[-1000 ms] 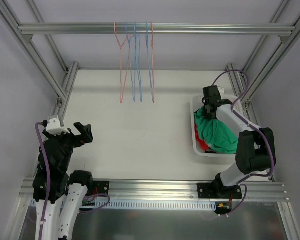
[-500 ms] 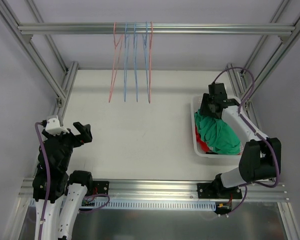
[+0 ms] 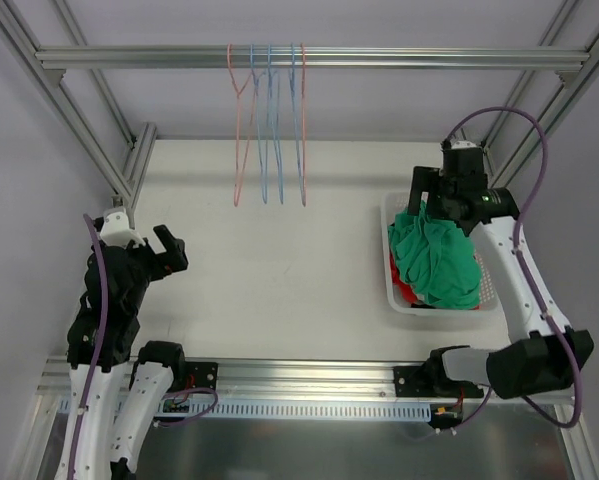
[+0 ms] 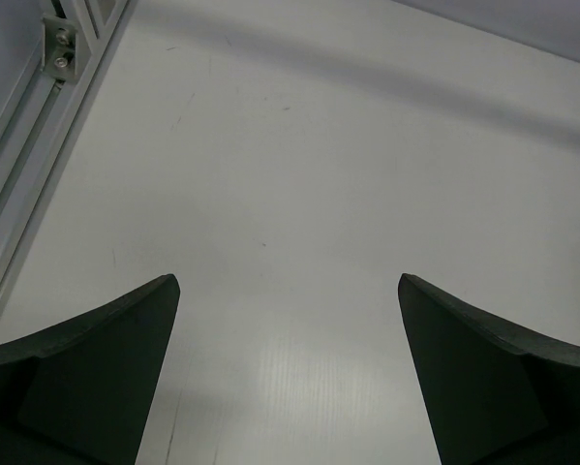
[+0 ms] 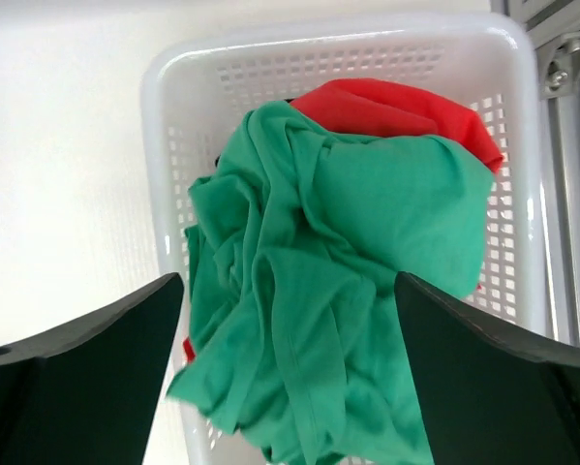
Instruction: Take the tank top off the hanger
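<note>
Tank top point(image 5: 338, 281): green and crumpled, heaped in the basket point(image 5: 338, 31), filling its middle and reaching its near end; it hangs on no hanger.
Right gripper point(image 5: 288, 283): jaws wide apart with nothing between them; it hovers above the basket, pointing down at the heap.
Tank top to right jaws: straight below the gap and apart from both fingers; no cloth touches or trails from either.
Left gripper point(image 4: 288, 286): jaws spread fully, nothing held; well apart from the basket, over bare table point(image 3: 279, 260) on the opposite side.
Under the tank top: a red garment point(image 5: 386, 105) shows at the basket's far end and peeks out low at one side.
Hangers point(image 3: 267, 120): thin wire ones, pink and blue, bunched on the rail point(image 3: 379, 57), well apart from the basket, across the table toward the far side; all look bare.
Done: by my reading, the removal itself. The tank top is off its hanger, lies in the basket, and is no longer gripped.
Left: little, as far as these views tell; probably only drawing the right arm up and clear of the basket.
Doubt: the heap is too crumpled to show straps or neckline, so taking the green piece for the tank top is a judgement from the bare hangers and the task.
</note>
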Robot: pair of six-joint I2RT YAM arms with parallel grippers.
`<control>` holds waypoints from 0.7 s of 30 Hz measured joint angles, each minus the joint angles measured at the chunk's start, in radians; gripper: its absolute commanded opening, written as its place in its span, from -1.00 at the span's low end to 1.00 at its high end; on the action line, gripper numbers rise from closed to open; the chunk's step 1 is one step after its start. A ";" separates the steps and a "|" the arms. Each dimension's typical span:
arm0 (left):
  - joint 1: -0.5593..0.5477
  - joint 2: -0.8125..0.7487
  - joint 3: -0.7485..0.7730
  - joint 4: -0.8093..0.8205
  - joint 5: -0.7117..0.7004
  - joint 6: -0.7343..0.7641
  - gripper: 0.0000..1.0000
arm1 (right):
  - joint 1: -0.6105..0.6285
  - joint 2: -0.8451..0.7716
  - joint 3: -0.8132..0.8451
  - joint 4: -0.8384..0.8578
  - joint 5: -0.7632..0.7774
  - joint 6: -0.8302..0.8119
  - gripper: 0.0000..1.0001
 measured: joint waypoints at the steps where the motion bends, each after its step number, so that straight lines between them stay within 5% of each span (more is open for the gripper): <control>1: 0.001 0.031 0.013 0.000 0.000 0.000 0.97 | 0.001 -0.039 0.000 -0.014 -0.002 -0.013 0.99; 11: 0.001 0.116 0.071 -0.019 0.035 0.013 0.97 | 0.011 -0.644 -0.013 -0.144 -0.020 -0.064 0.99; 21: 0.000 -0.067 -0.038 -0.033 0.039 0.030 0.97 | 0.012 -0.794 -0.084 -0.359 0.006 -0.097 0.99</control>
